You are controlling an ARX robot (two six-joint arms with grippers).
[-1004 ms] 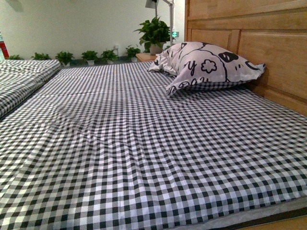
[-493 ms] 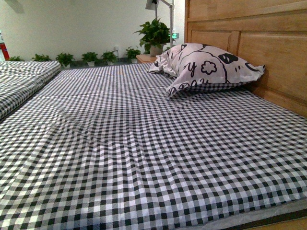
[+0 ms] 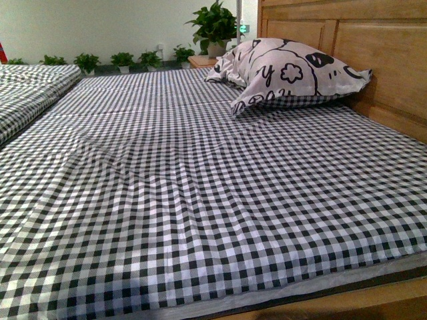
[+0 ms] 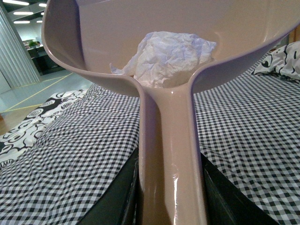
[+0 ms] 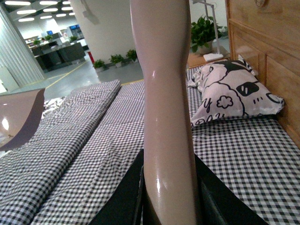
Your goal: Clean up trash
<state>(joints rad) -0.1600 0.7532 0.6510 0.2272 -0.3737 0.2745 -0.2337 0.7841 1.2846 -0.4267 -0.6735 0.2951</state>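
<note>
In the left wrist view my left gripper (image 4: 171, 206) is shut on the handle of the pale pink dustpan (image 4: 171, 140), held above the checked bed. The trash, a crumpled white paper ball (image 4: 171, 58), lies inside the pan where it meets the handle. In the right wrist view my right gripper (image 5: 168, 206) is shut on the pale pink brush handle (image 5: 164, 84), which stands upright above the bed; the bristles are out of view. An edge of the dustpan (image 5: 18, 117) shows in this view too. Neither arm shows in the front view.
The bed has a black-and-white checked sheet (image 3: 200, 187) with a wooden headboard (image 3: 373, 53) on the right. A white pillow with black cartoon print (image 3: 293, 73) leans by the headboard. Potted plants (image 3: 213, 27) stand behind. A folded checked quilt (image 3: 27, 100) lies at the left.
The front view has shifted: the scene now sits higher in frame and the bed's near wooden edge shows more at the bottom right.
</note>
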